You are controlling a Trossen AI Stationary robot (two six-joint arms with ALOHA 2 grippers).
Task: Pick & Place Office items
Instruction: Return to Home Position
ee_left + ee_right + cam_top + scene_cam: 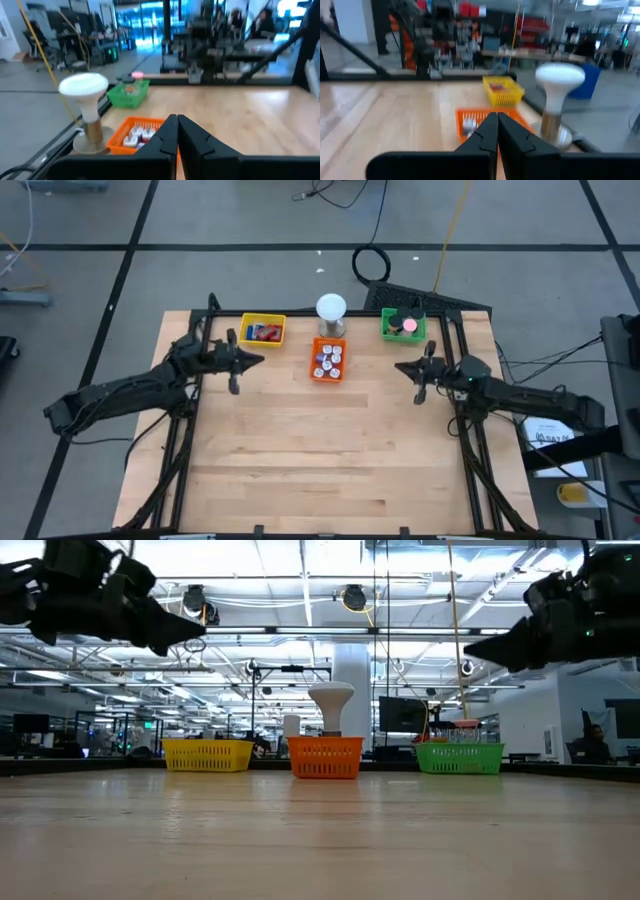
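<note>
Office items all lie in the 3 trays along the far edge of the surface (pixel 330 470), none in either claw. Yellow tray (pixel 208 755) has red + blue pieces (pixel 264 332). Orange tray (pixel 325 758) has small pale/purple pieces (pixel 328 360). Green tray (pixel 458 758) has a pink roll (pixel 410 326) + dark bits, too small to tell which. White globe lamp (pixel 331 308) stands btw yellow and green trays, just behind the orange one.

Left claw (pixel 258 360) hangs just near-side of the yellow tray, tip aimed inward at the orange tray. Its fingers (pixel 167 135) are pressed together w/ nothing btw them. Right claw (pixel 398 367) mirrors it, near-side of the green tray and pointing toward the orange tray; fingers (pixel 487 132) likewise closed on nothing.

Both arms reach in from the surface's sides, forearms roughly level. In the low view both claws are held well above the wood, clear of all trays.
</note>
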